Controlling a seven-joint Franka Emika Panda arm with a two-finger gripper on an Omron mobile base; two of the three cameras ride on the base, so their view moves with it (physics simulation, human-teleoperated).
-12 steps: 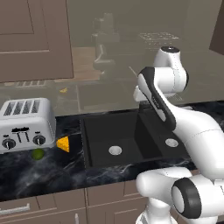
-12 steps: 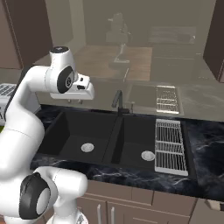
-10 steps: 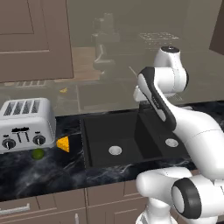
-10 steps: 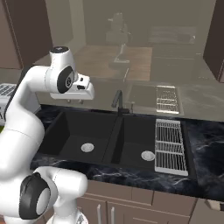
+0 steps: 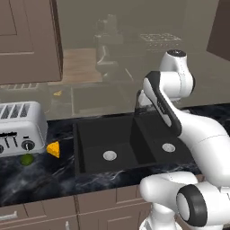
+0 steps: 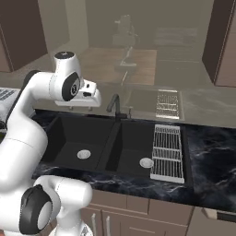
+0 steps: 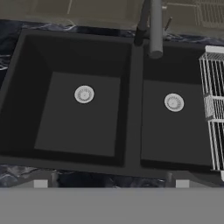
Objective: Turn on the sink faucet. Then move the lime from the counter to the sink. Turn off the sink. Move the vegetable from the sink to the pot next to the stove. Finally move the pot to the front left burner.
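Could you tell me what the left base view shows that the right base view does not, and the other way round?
The left base view alone has the whole toaster, the lime and the cheese wedge on the counter left of the sink. The right base view alone has the whole faucet and the wire rack over the right basin. Both show the sink's two drains and the arm.

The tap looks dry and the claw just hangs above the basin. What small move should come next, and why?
Probably a short reach forward toward the sink faucet. No water runs from its spout, the open gripper hangs above the sink short of it, and the lime waits on the counter.
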